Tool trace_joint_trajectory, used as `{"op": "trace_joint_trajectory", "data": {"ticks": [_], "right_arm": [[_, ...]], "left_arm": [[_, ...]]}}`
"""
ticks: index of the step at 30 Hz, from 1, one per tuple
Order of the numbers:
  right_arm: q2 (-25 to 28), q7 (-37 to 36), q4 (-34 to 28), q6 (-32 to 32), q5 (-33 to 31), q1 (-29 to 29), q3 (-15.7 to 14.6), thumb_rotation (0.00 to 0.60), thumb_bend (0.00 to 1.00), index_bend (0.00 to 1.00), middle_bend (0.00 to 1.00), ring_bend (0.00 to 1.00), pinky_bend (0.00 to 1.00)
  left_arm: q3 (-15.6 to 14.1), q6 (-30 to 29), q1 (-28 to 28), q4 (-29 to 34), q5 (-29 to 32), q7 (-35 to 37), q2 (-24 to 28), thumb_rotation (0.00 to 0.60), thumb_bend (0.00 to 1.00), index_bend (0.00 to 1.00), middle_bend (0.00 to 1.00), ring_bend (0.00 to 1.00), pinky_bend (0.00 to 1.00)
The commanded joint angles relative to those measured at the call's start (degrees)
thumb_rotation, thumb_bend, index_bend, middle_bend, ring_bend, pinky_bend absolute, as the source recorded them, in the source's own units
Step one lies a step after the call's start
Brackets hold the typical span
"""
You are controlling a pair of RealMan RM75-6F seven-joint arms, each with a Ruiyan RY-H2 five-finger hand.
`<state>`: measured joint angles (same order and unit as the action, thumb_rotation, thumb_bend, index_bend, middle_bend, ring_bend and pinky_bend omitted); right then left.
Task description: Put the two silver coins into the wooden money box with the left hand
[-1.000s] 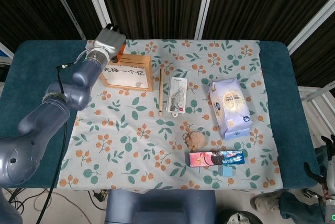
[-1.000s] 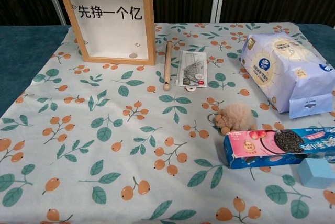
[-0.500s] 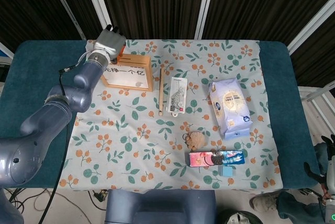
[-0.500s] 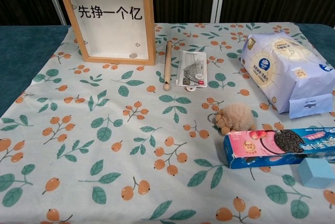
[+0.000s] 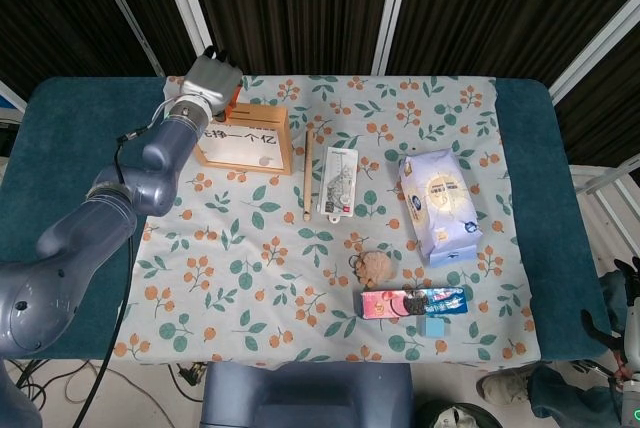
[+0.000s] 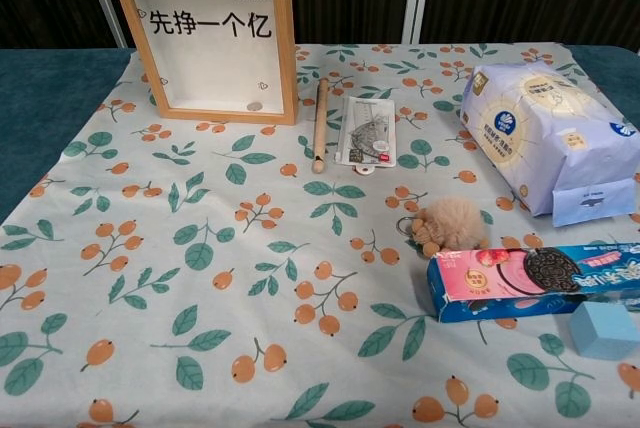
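My left hand (image 5: 212,78) hovers over the wooden money box's (image 6: 215,38) top edge, one silver coin (image 6: 255,106) already inside; I cannot tell what my fingers hold, and any misalignment could drop a coin behind it.

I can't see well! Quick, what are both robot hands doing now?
Left robot hand: above the wooden money box; grip cannot be told.
Right robot hand: open and still, off the table's right side.

table (image 5: 60,108) | floral cloth (image 5: 270,278) | on cloth: money box (image 6: 215,38), biscuit box (image 6: 530,283), tissue pack (image 6: 545,138)
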<state>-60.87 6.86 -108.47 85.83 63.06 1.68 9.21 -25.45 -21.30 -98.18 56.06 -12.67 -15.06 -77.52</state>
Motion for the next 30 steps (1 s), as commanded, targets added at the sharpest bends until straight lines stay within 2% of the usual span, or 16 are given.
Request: {"op": "trace_joint_trajectory", "data": {"ticks": [1, 30], "right_arm": [[0.0, 0.0, 0.0, 0.0, 0.0, 0.0, 0.0, 0.6, 0.37, 0.16, 0.05, 0.0, 0.0], [0.1, -0.1, -0.1, 0.0, -0.1, 0.0, 0.0, 0.6, 0.37, 0.16, 0.05, 0.0, 0.0]], "left_arm": [[0.3, -0.3, 0.2, 0.1, 0.2, -0.7, 0.1, 0.6, 0.56, 0.53, 0.17, 0.0, 0.0], [3.6, -2.0, 1.5, 1.3, 1.2, -6.4, 0.5, 0.6, 0.51, 0.54, 0.17, 0.0, 0.0]]}}
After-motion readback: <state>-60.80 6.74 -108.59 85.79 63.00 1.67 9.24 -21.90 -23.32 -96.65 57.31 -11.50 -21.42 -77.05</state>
